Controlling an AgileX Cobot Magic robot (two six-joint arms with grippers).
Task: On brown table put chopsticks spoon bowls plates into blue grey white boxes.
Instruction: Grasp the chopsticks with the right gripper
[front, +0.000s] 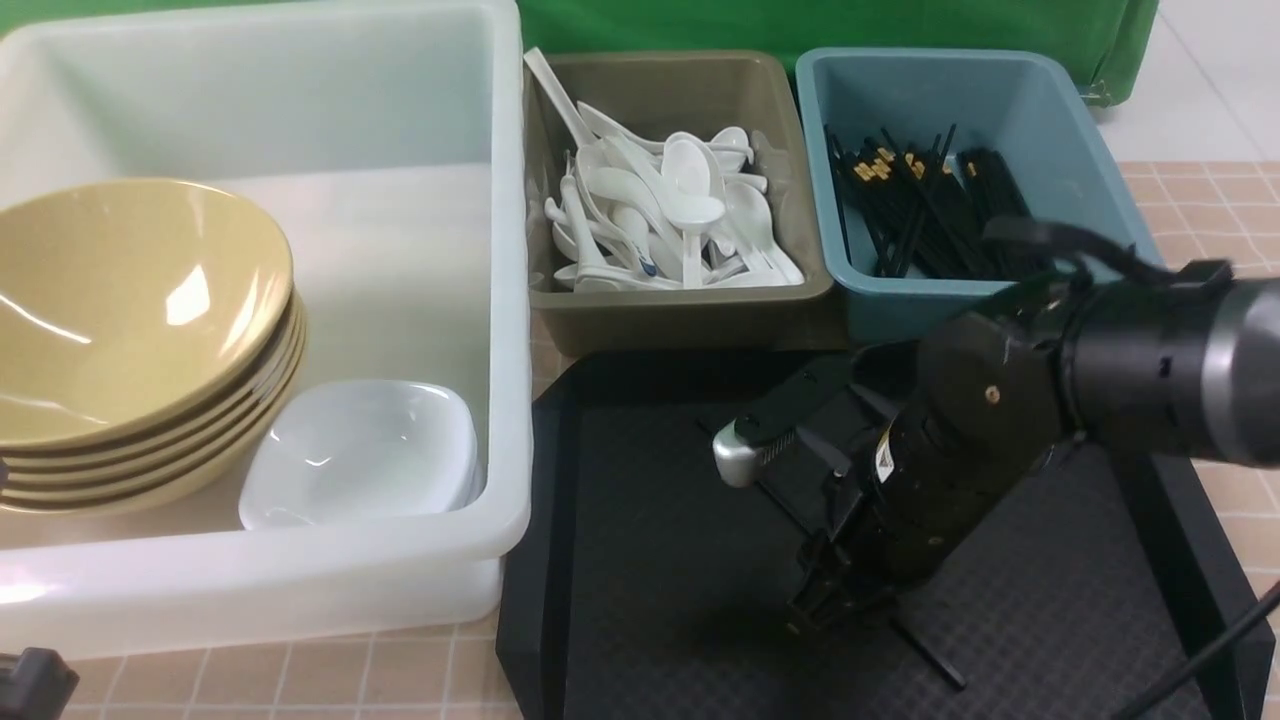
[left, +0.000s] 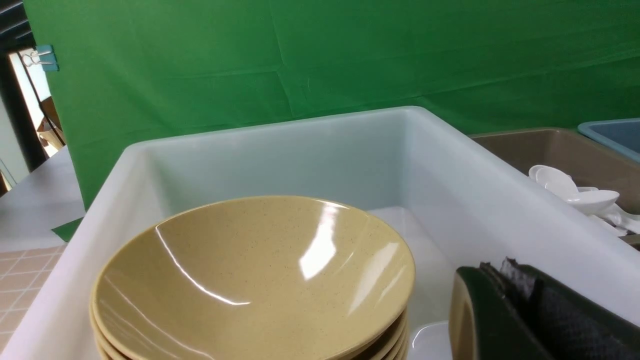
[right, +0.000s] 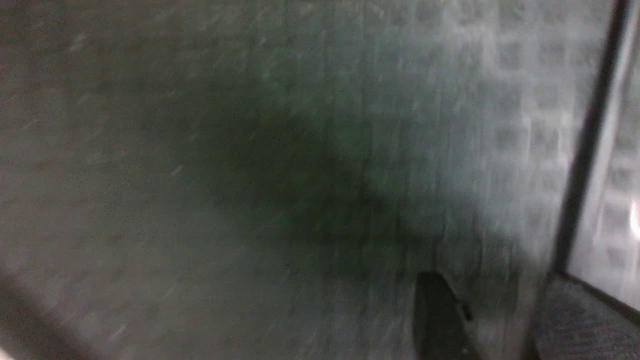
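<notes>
right wrist view blurred, right gripper (front: 812, 608) state unclear; left gripper (left: 495, 272) closed, cropped.

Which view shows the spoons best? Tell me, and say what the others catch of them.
The front view: the whole pile of white spoons lies in the grey bin, seen from above. The left wrist view catches only a few of them at its edge. The right wrist view shows none, only a blurred dark surface.

No text, brand or number can be read anywhere. A small white-and-yellow sticker (front: 885, 458) on the right arm (front: 960, 420) is too small to make out. A tiny blue mark on one spoon (front: 640, 245) is also illegible.
</notes>
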